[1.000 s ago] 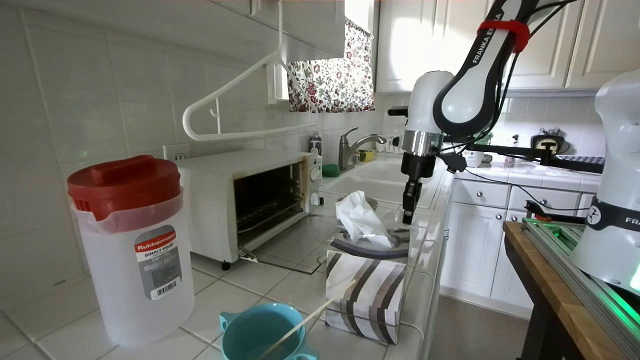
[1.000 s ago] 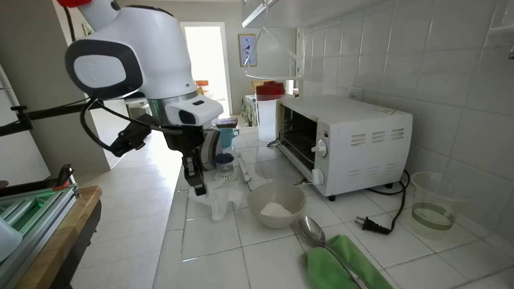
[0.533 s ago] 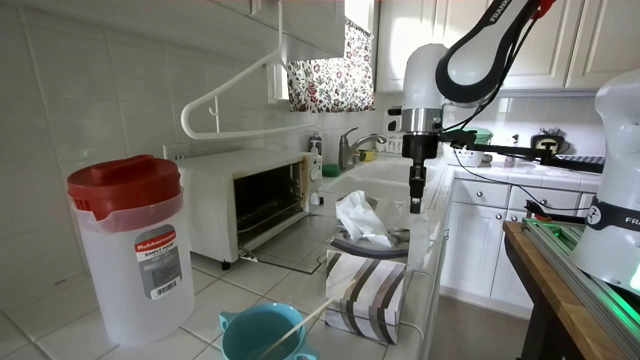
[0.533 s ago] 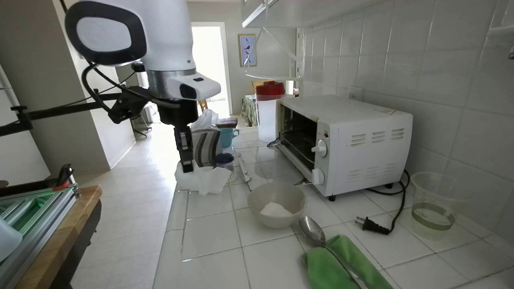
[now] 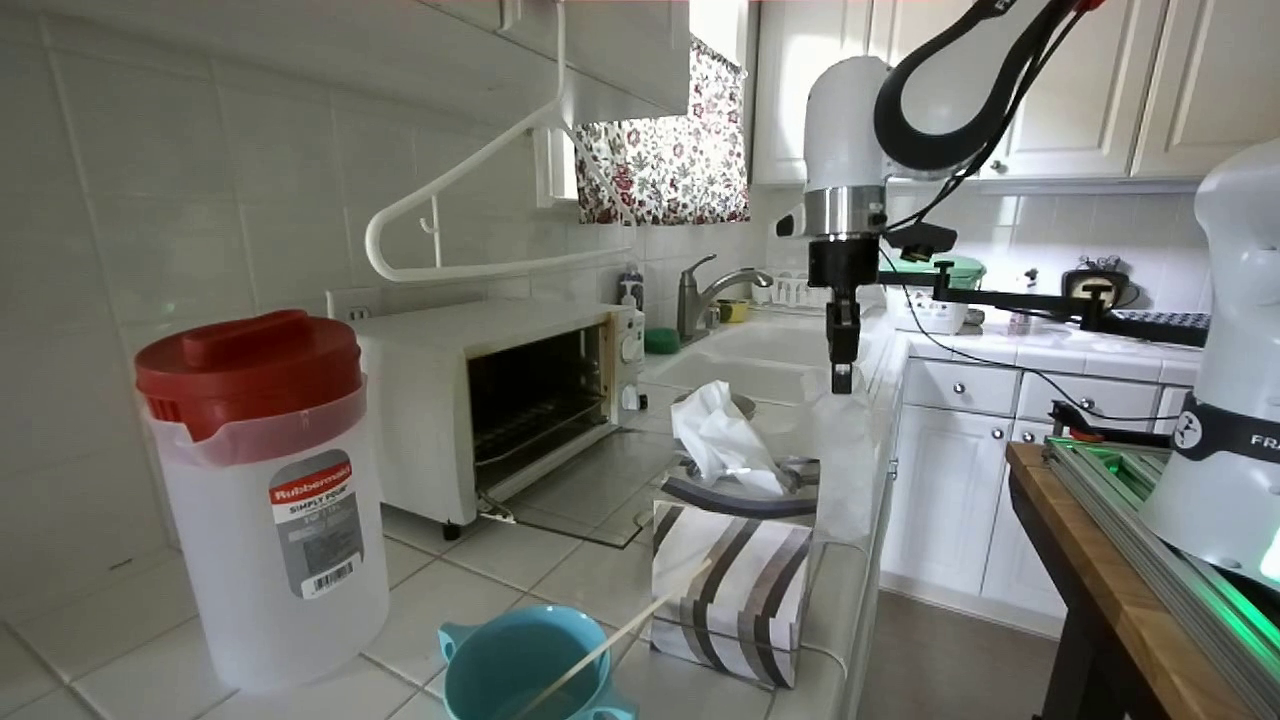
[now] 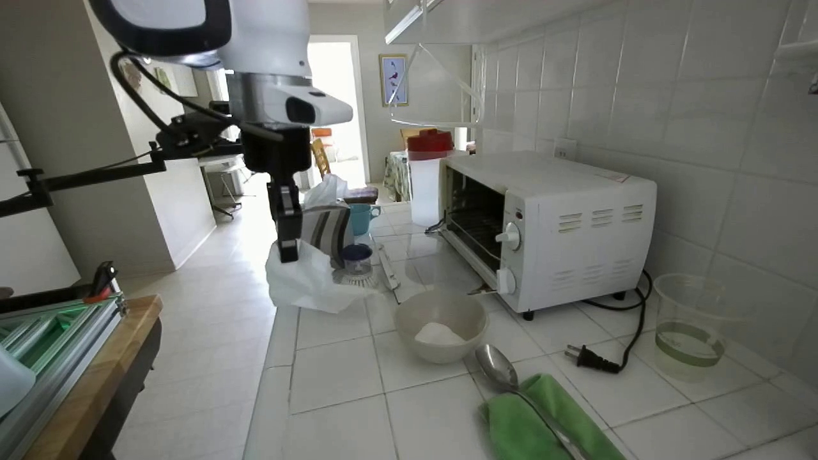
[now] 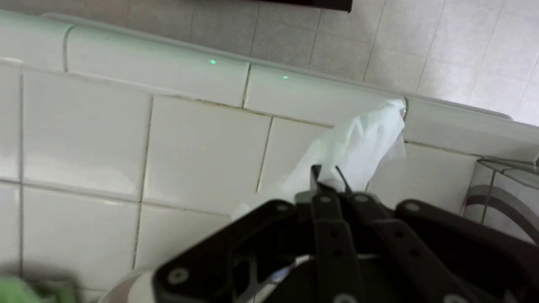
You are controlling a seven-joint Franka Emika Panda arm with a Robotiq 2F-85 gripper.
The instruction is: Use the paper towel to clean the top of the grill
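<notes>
My gripper (image 5: 842,382) is shut on a thin white paper towel (image 5: 846,465), near the counter's front edge. In an exterior view the towel (image 6: 310,281) hangs from the fingertips of the gripper (image 6: 289,255) and spreads to one side. In the wrist view the towel (image 7: 358,141) fans out beyond the gripper (image 7: 327,171), with white cloth between the close fingertips. The grill, a white toaster oven (image 6: 588,236), stands against the wall, apart from the gripper. Its top (image 6: 533,167) is bare apart from a small label, and its front door is lowered. It also shows in an exterior view (image 5: 415,420).
A striped tissue box (image 5: 735,590) with a tissue (image 5: 722,435) sticking out stands near the gripper. A blue-lidded jar (image 6: 358,253), bowl (image 6: 441,329), spoon (image 6: 498,367), green cloth (image 6: 543,415) and clear cup (image 6: 693,326) stand around. A hanger (image 5: 500,268) hangs near the oven.
My gripper has risen with the paper towel and moved slightly toward the counter's front edge. The towel now hangs more stretched out below it. The oven has not moved.
</notes>
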